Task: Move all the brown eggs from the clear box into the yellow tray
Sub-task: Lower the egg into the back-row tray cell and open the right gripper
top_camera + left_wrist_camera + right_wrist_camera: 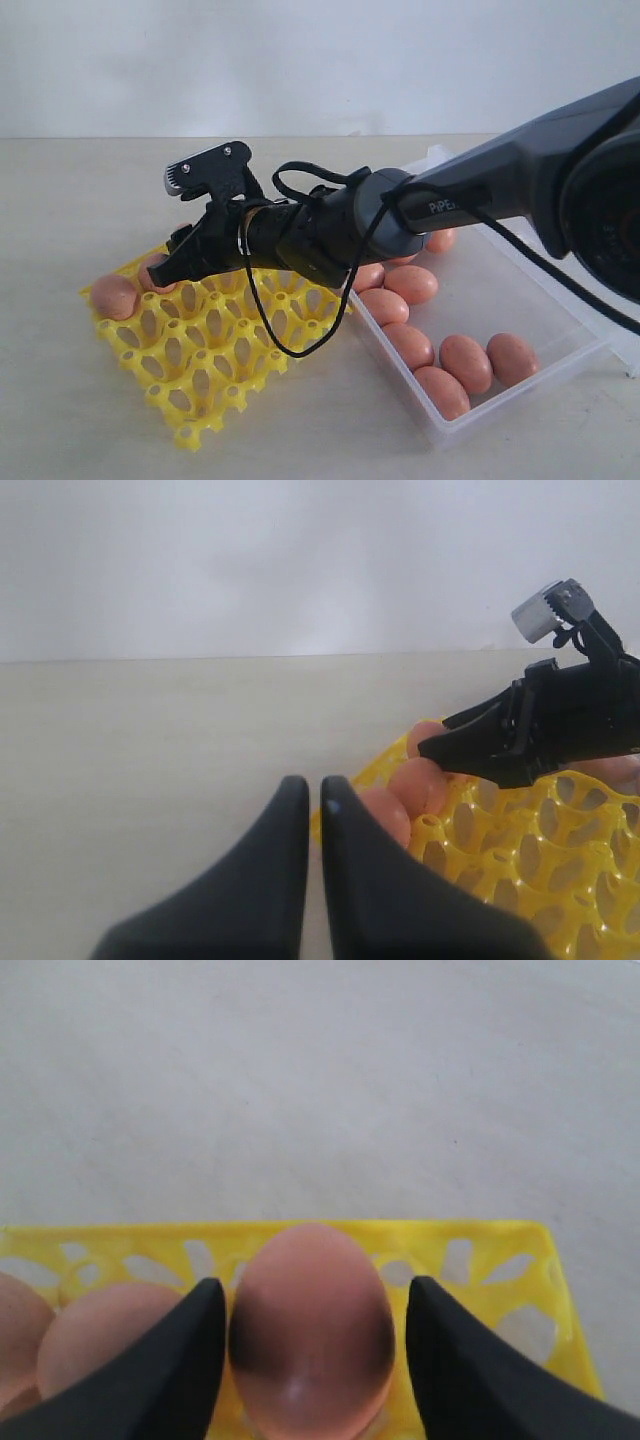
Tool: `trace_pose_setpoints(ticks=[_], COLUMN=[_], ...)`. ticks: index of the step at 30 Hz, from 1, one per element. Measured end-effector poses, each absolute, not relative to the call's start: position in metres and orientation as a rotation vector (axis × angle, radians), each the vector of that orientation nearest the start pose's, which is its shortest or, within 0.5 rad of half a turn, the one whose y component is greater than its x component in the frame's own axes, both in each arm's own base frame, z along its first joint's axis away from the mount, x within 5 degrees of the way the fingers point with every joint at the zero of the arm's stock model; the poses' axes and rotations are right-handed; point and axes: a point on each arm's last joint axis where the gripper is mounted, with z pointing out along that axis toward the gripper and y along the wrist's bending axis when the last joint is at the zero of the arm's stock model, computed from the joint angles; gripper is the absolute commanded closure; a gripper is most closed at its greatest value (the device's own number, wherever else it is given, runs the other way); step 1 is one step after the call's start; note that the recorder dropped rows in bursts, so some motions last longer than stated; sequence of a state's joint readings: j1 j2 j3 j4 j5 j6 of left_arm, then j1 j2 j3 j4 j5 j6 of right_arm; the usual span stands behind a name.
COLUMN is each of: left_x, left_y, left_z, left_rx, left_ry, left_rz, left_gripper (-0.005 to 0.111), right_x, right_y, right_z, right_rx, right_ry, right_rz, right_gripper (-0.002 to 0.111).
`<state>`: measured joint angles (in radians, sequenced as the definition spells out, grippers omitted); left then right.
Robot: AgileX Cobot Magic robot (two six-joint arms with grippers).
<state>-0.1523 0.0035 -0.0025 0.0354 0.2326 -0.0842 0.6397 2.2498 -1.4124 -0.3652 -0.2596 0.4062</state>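
Right arm (480,200) hides the far rows of the yellow tray (200,370) and the left end of the clear box (500,300), partly covering some brown eggs (412,284). Arm and box are cut off at the right edge. Right wrist view: egg (310,1330) between right fingers (170,1370) is seen whole; contact unclear.

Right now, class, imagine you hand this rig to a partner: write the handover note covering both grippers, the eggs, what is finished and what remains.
Left gripper: shut, empty, high over the table, well away from the yellow tray.
Right gripper: fingers either side of a brown egg over the tray's edge row; whether they grip it is unclear.
Done: two eggs in that row, not counting this one.
Left: at least seven eggs lie in the clear box; the arm hides part of it. Probably set this one down if it is still held, lift clear, then fetch the next.
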Motion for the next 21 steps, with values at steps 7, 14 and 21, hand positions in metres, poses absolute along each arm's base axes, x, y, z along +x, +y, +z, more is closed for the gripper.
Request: trace_pose_setpoints(ticks=[7,14,21], left_x=[0.055,0.055,0.055], left_y=[-0.008,-0.008,-0.008], left_z=[0.193,0.193,0.193], left_rx=[0.082,0.082,0.082], left_ry=[1.717,1.717,1.717], left_rz=[-0.143,-0.143,-0.143], left_gripper=[0.103,0.103,0.103], right_x=[0.384,0.384,0.382], right_y=[0.296,0.296,0.290], right_z=[0.119,0.120,0.159], right_rx=[-0.666,-0.668,-0.655], right_ry=[2.013,2.017,2.004], right_rz=[0.512,0.508,0.473], right_gripper=[0.059,0.059,0.059])
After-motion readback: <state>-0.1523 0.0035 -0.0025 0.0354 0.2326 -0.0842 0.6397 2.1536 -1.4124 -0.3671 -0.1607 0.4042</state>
